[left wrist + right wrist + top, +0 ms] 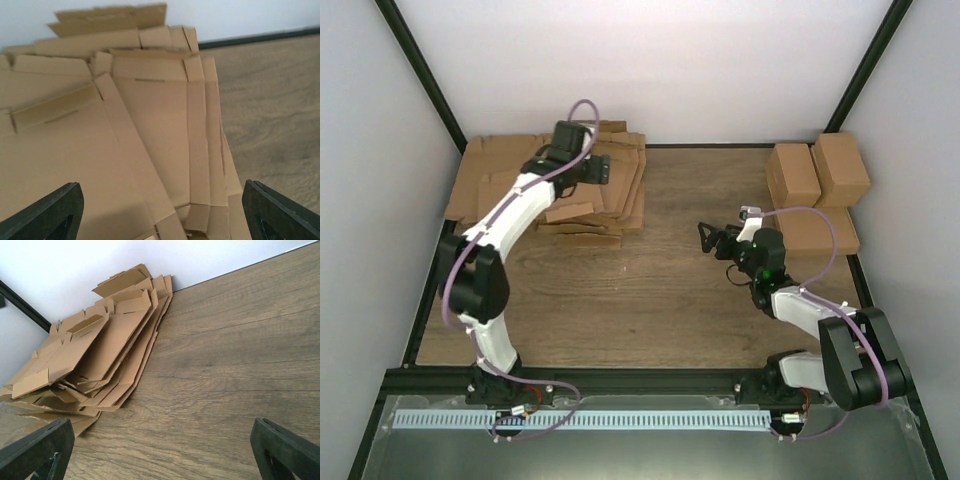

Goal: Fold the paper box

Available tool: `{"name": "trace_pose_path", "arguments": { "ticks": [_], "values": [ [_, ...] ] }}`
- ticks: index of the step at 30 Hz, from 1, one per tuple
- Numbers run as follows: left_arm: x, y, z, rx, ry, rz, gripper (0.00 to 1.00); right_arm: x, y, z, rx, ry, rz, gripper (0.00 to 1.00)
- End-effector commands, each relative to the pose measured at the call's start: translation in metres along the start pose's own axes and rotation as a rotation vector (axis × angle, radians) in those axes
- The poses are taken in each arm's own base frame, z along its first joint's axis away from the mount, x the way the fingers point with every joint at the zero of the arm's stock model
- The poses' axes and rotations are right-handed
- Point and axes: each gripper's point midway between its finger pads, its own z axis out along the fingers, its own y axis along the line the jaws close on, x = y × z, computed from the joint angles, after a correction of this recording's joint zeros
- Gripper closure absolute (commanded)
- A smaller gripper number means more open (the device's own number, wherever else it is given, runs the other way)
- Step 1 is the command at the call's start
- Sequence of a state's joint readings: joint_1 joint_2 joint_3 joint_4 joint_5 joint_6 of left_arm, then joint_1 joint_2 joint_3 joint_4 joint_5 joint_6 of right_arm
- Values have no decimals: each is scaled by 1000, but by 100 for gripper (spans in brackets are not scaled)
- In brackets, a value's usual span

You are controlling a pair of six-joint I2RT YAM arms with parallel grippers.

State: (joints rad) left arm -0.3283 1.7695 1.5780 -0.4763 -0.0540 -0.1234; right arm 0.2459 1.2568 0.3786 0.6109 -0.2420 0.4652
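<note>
Our left gripper hovers with fingers spread wide over the pile of flat cardboard sheets. The paper box is, we judge, its top blank, not yet picked. Next we must descend and pinch one sheet only. Our right gripper hovers, also spread, above the wooden table.

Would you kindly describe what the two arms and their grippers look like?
The left arm and right arm share white links and chunky black joints. A lilac cable loops along each. Their fingers are black.
</note>
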Motion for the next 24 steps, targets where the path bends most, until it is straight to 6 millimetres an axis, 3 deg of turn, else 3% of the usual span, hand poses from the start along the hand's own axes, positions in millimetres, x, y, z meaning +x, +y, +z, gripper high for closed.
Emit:
{"name": "trace_pose_path", "arguments": {
  "ticks": [1, 8, 13, 20, 24],
  "values": [
    [40, -2, 30, -128, 212, 93, 11, -17, 10, 2, -18, -39, -17, 0],
    [81, -10, 67, -348, 327, 177, 0, -16, 8, 2, -7, -36, -16, 0],
    [92, 0, 78, -444, 346, 182, 1, -17, 6, 2, 0, -38, -14, 0],
    [106, 6, 91, -489, 404, 233, 23, -17, 7, 2, 1, -39, -15, 0],
    [106, 11, 92, -565, 417, 313, 29, -16, 6, 3, 3, -37, -12, 0]
  ]
}}
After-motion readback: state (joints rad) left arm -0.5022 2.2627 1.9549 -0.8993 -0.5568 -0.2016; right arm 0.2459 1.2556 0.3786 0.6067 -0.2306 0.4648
